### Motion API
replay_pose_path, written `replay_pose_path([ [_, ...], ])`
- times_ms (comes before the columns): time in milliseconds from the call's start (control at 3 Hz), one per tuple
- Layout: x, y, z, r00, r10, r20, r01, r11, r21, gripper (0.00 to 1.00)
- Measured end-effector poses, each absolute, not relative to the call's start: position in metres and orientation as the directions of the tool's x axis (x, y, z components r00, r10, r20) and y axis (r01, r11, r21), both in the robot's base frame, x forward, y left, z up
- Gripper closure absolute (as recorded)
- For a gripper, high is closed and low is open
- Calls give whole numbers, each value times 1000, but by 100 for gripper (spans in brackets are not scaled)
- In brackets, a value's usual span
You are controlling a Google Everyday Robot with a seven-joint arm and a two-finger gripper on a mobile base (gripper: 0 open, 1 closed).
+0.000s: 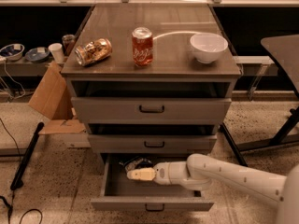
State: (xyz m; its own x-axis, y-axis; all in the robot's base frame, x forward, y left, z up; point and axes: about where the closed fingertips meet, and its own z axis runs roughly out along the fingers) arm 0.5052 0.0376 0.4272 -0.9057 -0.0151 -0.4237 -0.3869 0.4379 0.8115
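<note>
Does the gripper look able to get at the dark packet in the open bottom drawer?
Probably yes. The bottom drawer is pulled out, and the gripper is inside it, close beside the dark packet at the back. Nothing seems to lie between them.

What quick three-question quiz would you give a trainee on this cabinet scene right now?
1. True or false: the gripper is inside the open bottom drawer.
2. The red can on the cabinet top is: A upright, B on its side, C hanging off the edge.
3. What lies in the drawer just behind the gripper?
Key: 1 true; 2 A; 3 a dark crumpled packet.
</note>
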Motion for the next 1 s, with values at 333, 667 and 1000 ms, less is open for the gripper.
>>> replay_pose_path([
  [333,514,63,388,-933,4,-359,-316,469,825,0],
  [667,529,83,364,-947,80,-310,-230,502,834,0],
  [1000,550,98,333,-942,191,-278,-144,516,845,0],
])
